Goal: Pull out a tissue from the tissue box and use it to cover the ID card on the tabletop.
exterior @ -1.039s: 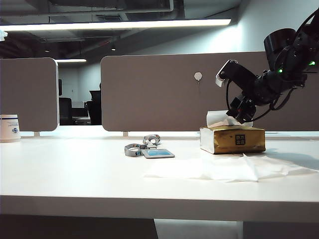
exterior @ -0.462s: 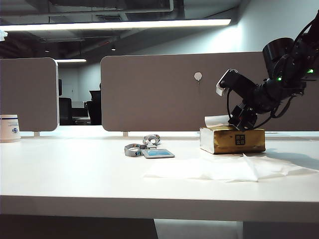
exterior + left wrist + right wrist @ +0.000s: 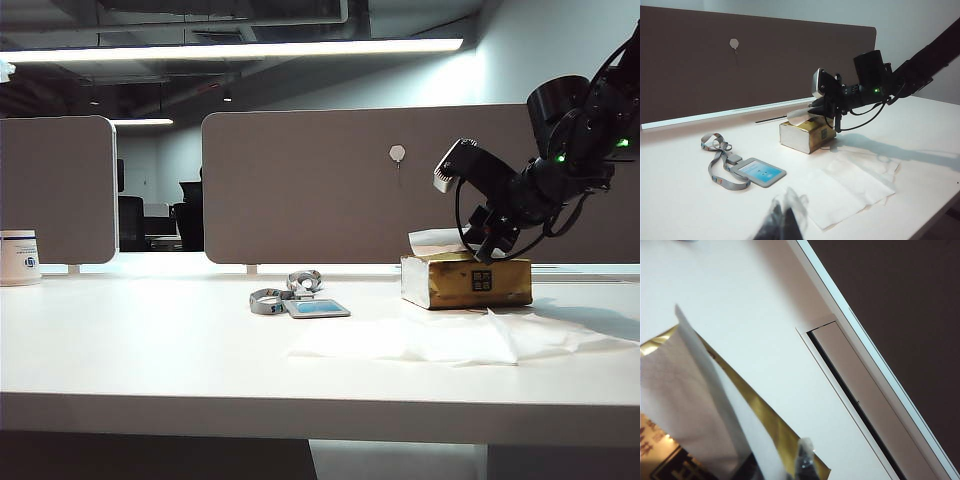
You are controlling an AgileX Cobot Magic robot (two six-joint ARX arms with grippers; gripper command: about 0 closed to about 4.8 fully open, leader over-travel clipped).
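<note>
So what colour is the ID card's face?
Blue, with a pale rim; the ID card shows best in the left wrist view.

No wording can be read anywhere around my jaws. The small shiny gold-brown tissue pack point(image 3: 467, 281), right of centre in the exterior view, carries a black square label point(image 3: 482, 280) with gold characters too small to make out. The white cylindrical cup point(image 3: 19, 257) at far left bears a dark round emblem, illegible. The blue-faced ID card point(image 3: 761, 172) shows only blurred pale marks.
</note>
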